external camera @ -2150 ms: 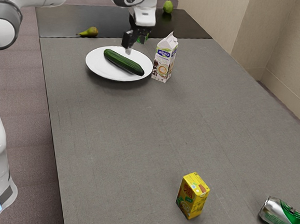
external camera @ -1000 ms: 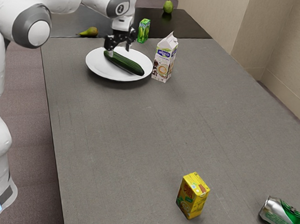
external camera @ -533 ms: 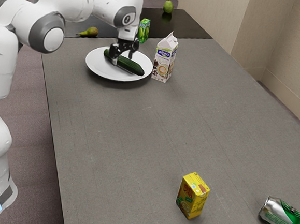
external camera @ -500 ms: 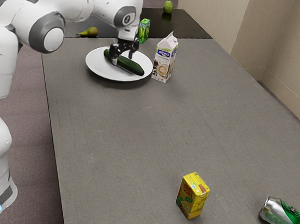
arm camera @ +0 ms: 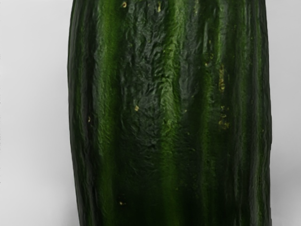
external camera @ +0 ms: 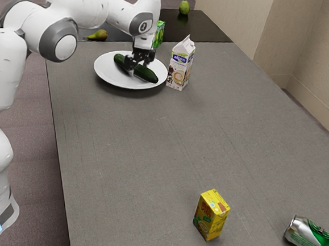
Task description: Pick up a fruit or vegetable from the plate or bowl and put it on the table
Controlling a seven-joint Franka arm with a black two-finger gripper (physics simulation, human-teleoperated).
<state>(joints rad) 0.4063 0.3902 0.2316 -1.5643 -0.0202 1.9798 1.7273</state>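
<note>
Lowered over the middle of the cucumber, my gripper [external camera: 139, 67] stands open, one finger on each side of it. The dark green cucumber [external camera: 147, 75] lies across the white plate [external camera: 108, 76], its middle partly hidden behind the fingers. From the hand, the ridged green skin of the cucumber [arm camera: 169, 113] is very close, with the pale plate [arm camera: 33, 113] on both sides of it. The grey table [external camera: 154, 141] extends around the plate.
An alpro carton [external camera: 181, 64] stands right beside the plate. Behind are a green carton [external camera: 159, 32], a yellowish pear [external camera: 98, 35] and a green pear [external camera: 184, 7]. A yellow box [external camera: 210, 215] and a can [external camera: 310, 234] are at the near end.
From above the plate my hand has come down to the cucumber, moving lately a little toward the exterior view's right. The cucumber and plate have not visibly moved.
</note>
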